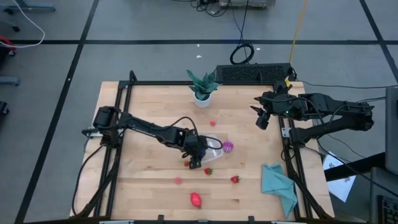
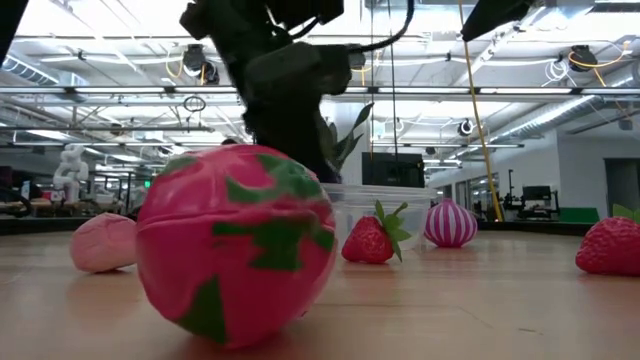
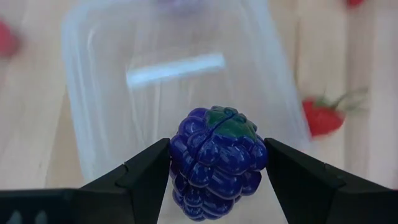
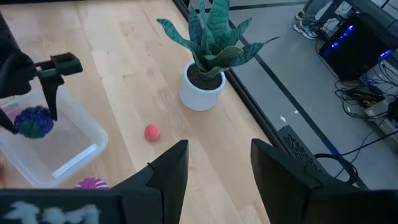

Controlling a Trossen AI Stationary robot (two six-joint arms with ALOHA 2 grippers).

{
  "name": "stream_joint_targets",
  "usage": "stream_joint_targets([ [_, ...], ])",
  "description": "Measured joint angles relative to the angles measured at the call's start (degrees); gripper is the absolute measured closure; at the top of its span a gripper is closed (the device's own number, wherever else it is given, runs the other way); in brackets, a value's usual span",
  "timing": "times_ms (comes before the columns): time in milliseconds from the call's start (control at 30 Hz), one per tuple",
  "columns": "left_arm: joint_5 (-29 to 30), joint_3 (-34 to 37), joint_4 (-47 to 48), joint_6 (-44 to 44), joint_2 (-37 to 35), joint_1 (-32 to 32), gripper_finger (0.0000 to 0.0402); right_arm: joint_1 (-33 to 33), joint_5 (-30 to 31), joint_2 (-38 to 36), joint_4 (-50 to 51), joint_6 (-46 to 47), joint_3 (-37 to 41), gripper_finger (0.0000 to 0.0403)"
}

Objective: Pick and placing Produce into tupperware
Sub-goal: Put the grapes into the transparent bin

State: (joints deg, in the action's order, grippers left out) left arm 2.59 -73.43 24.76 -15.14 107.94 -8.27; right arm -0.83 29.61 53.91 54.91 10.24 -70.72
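Observation:
A purple toy berry (image 3: 214,165) with a green cap sits between the fingers of my left gripper (image 3: 217,148), at the table's middle (image 1: 196,158), over the left end of the clear tupperware (image 1: 213,147). The right wrist view shows the berry (image 4: 34,121) above the tupperware (image 4: 59,146). More produce lies on the table: a pink-purple striped piece (image 1: 229,147), three strawberries (image 1: 208,170) (image 1: 235,179), a pink piece (image 1: 178,181), a big red-pink fruit (image 1: 196,199) and a small red ball (image 1: 212,123). My right gripper (image 4: 214,162) hangs open at the right edge (image 1: 262,119). My left gripper pinches the berry between its two fingers, one finger on each of two opposite sides (image 3: 177,155). The fingers (image 3: 149,168) slant down from the table's left. The berry's green cap (image 3: 230,121) faces up toward the wrist, and the berry hangs over the tupperware's open top.
A potted plant (image 1: 202,87) in a white pot stands at the far edge. A teal cloth (image 1: 277,183) lies at the near right corner. Bare wood lies along the table's left side and between the tupperware and my right arm.

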Motion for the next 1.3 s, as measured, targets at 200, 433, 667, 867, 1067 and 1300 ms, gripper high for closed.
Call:
stream_joint_targets([
  [200,0.0,-0.1,-1.1,-0.1,0.4,0.0,0.0146,0.0,0.0,0.0,-0.2,0.0,0.0,0.0238],
  [433,0.2,-0.1,-0.8,-0.1,0.4,0.0,0.0146,0.0,0.0,0.0,-0.2,0.0,0.0,0.0238],
  [667,0.3,-0.1,-0.7,0.0,0.4,0.0,0.0146,0.0,0.0,0.0,-0.2,0.0,0.0,0.0238],
  [867,0.3,-0.1,-0.6,0.5,0.4,0.0,0.0146,0.0,0.0,0.0,-0.2,0.0,0.0,0.0238],
  [1067,0.4,-0.2,-0.5,0.5,0.4,0.1,0.0146,0.0,0.0,0.0,-0.2,0.0,0.0,0.0238],
  [1300,0.4,-0.2,-0.5,0.6,0.4,0.9,0.0141,0.0,0.0,0.0,-0.2,0.0,0.0,0.0238],
])
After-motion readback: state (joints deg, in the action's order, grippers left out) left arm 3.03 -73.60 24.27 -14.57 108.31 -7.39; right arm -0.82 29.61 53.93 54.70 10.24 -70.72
